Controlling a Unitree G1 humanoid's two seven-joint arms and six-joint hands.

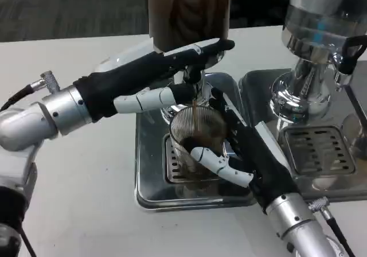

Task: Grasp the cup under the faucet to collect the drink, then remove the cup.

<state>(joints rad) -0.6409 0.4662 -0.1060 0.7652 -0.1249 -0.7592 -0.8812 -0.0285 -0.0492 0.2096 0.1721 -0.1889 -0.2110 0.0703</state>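
Left hand first: we reach it in from the picture's left, its dark palm and fingers stretched across the front of the dispenser — fingertips at the faucet lever, pressing on or lying against it; we cannot tell which. It holds nothing we could lift away.

Moving toward the middle, the cup stands upright on the grate of the steel drip tray, directly under the faucet. It is clear and ribbed. A thin brown stream falls into it, and dark drink sits in the bottom part.

Just right of the cup, our right hand wraps it from the right side — fingers curled around the wall, one white and black finger across the front, the palm against its far flank. That is a grip on the cup.

Farther right stands a second dispenser over its own tray.

The cup's long axis is vertical and the right hand is already on it, so we judge the removal belongs to that hand: out toward us, kept level.
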